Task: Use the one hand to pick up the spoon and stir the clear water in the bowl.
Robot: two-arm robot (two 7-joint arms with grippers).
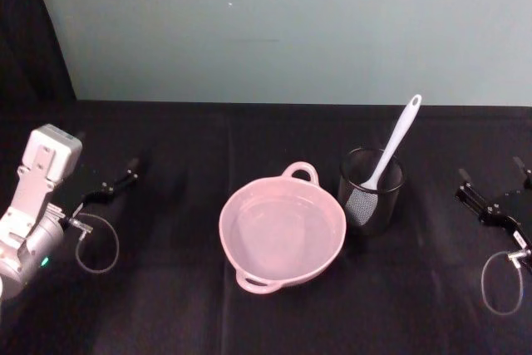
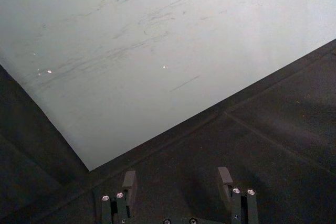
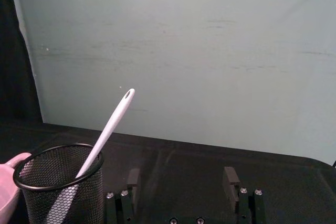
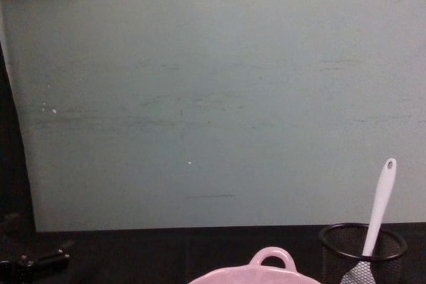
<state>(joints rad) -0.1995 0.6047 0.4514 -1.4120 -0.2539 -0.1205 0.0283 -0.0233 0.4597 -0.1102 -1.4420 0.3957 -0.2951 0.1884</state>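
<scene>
Black cloth is covering the table [image 1: 166, 305], with a pale green wall rising behind it. Well to the left of the bowl [image 1: 283, 234], the left gripper [image 1: 115, 182] is resting with its fingers spread apart. Just right of the bowl, the spoon [image 1: 391, 145] is standing blade-down in a mesh cup [image 1: 371, 190], its handle leaning up and rightward. Further right, the right gripper [image 1: 492, 195] is sitting open and empty, clearly the nearer one; the handle lies to its left.
</scene>
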